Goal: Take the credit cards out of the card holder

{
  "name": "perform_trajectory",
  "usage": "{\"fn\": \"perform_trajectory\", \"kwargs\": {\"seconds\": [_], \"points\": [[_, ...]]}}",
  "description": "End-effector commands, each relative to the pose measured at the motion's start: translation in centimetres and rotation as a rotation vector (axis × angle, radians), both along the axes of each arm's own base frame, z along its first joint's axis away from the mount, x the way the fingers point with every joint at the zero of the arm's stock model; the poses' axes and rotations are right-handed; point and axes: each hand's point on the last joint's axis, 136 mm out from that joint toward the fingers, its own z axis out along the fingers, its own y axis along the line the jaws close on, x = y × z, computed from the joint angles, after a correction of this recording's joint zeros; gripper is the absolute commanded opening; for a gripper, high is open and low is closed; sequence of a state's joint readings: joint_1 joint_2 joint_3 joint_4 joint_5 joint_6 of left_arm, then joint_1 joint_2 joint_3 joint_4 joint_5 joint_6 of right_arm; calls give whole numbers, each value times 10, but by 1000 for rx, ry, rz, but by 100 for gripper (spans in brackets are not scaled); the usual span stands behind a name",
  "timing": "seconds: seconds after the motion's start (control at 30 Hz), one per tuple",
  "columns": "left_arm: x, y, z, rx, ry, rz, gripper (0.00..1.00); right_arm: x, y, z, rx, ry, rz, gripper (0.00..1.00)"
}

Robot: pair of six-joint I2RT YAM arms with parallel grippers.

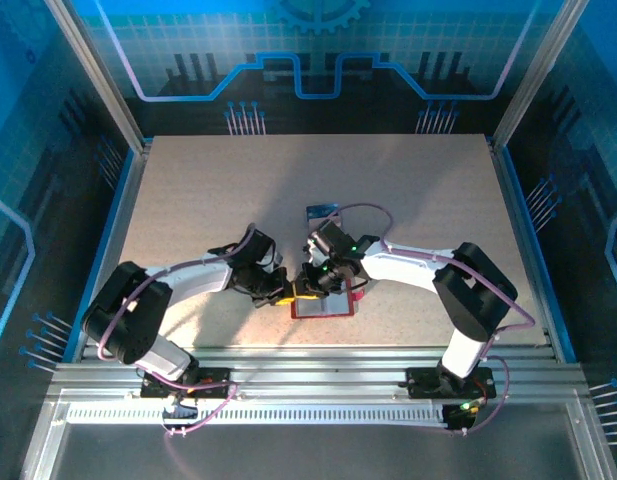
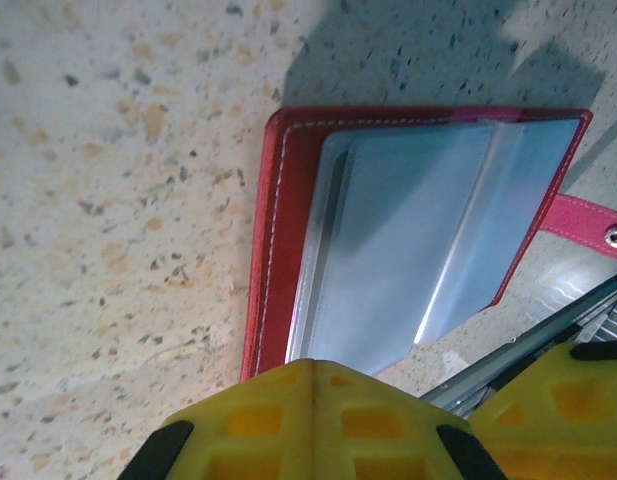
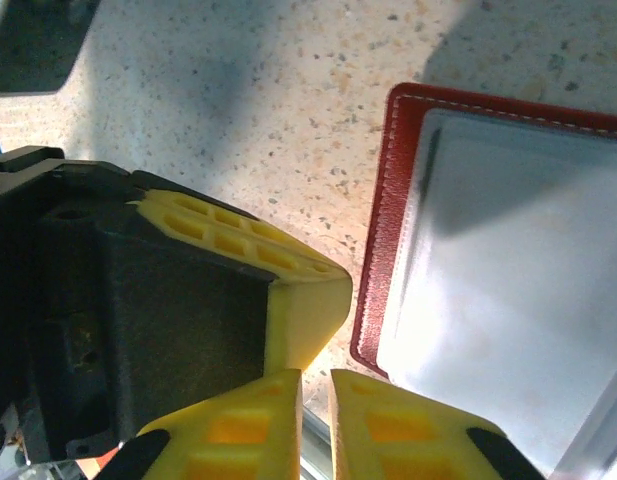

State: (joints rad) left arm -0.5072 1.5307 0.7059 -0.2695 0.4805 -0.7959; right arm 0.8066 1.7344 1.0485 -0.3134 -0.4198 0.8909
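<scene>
The card holder [image 2: 266, 250] is lying open on the table [image 2: 108, 200] with its grey pockets facing up. Its near edge is sitting right at the tips of the left gripper [image 2: 312, 405], whose fingers are pressing together. The right gripper [image 3: 315, 405] is hovering just beside the holder's corner, its fingers leaving a thin gap. A blue card [image 1: 323, 213] is lying apart, past the right wrist.

Your left arm [image 1: 193, 272] and right arm [image 1: 413, 262] wear white shells between bulky black joints, and a purple cable [image 1: 363, 207] loops along each one down to the black bases [image 1: 443, 380]. Your fingers [image 3: 413, 430] are bright yellow plastic moulded with square pockets, each with a black oval pad on its outer side, and they sit on a blocky black housing [image 3: 118, 320]
</scene>
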Motion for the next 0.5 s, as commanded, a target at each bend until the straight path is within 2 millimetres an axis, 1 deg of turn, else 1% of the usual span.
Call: {"fn": "perform_trajectory", "kwargs": {"seconds": [0.0, 0.2, 0.3, 0.47], "points": [[-1, -5, -6, -25, 33, 7, 0, -5, -2, -11, -36, 28, -4, 12], [-8, -1, -21, 4, 77, -1, 0, -5, -4, -23, -57, 46, -8, 11], [-13, 2, -28, 25, 102, -4, 0, -5, -1, -28, -56, 53, -5, 11], [-17, 6, -31, 42, 112, -15, 0, -5, -4, -39, -94, 65, -1, 11]]}}
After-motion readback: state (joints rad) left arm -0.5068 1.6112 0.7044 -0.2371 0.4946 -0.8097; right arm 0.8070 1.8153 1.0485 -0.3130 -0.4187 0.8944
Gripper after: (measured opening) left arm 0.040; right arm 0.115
